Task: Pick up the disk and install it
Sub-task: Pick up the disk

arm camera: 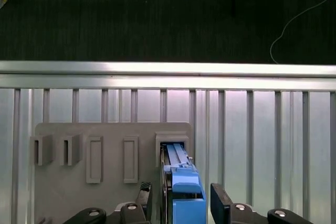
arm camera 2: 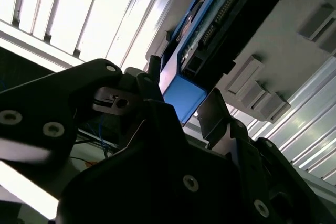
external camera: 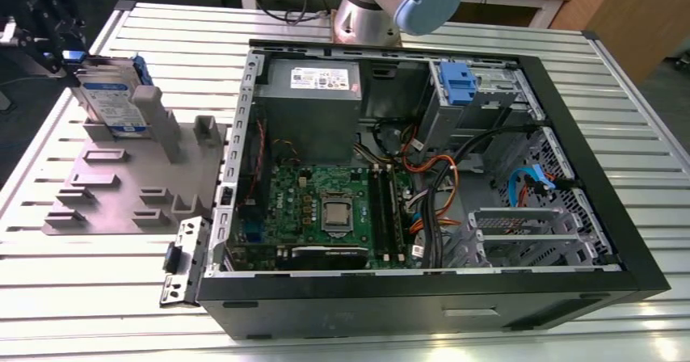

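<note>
— We see the surface [external camera: 647, 136] as ribbed bare metal, bright and glossy.
— Agreed. We'd call the disk [external camera: 113, 93] silvery metal framed in smooth blue plastic, its holder [external camera: 119, 192] matt grey plastic, the tool [arm camera: 184, 200] matt black, and the case [external camera: 431, 313] dark painted metal.

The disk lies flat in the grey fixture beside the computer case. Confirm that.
Not right. The disk does not lie flat: it stands upright on its edge in a slot of the grey fixture beside the computer case, as the exterior view shows.
</note>
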You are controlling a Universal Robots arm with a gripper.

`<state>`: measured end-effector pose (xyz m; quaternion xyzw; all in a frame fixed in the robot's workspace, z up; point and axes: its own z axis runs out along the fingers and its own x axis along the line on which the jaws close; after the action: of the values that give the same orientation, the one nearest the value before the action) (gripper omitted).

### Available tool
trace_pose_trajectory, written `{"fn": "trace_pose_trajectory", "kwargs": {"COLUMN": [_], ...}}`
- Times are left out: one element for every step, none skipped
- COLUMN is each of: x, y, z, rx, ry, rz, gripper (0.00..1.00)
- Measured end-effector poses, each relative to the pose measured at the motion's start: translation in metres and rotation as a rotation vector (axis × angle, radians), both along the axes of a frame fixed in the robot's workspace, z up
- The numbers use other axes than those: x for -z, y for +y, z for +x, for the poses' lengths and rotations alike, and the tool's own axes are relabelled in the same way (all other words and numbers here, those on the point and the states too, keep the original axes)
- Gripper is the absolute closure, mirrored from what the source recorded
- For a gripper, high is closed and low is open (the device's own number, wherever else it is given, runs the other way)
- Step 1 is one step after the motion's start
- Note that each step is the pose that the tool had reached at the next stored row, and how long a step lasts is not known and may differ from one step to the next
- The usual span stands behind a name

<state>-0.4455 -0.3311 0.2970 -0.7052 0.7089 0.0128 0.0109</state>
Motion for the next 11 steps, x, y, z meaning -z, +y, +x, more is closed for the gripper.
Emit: {"fn": "trace_pose_trajectory", "kwargs": {"x": [0.0001,0.0001,0.0001,0.0002,0.0004,0.0010,0.0017,0.0023,0.0030,0.0036,0.0041], "y": [0.0000,0.0000,0.0000,0.0000,0.0000,0.0000,0.0000,0.0000,0.0000,0.0000,0.0000], "z": [0.0000,0.0000,0.0000,0.0000,0.0000,0.0001,0.0000,-0.0001,0.0000,-0.0001,-0.0001], "rx": [0.000,0.000,0.000,0.000,0.000,0.000,0.000,0.000,0.000,0.000,0.000], "ry": [-0.0002,-0.0002,-0.0001,-0.0002,-0.0002,-0.0006,-0.0005,-0.0002,-0.0002,0.0003,0.0012], "rz": [0.0001,0.0001,0.0001,0.0001,0.0001,0.0003,0.0003,0.0002,0.0002,0.0002,0.0003], "gripper": [0.45,0.45,0.52,0.52,0.52,0.52,0.52,0.52,0.52,0.52,0.52]}}
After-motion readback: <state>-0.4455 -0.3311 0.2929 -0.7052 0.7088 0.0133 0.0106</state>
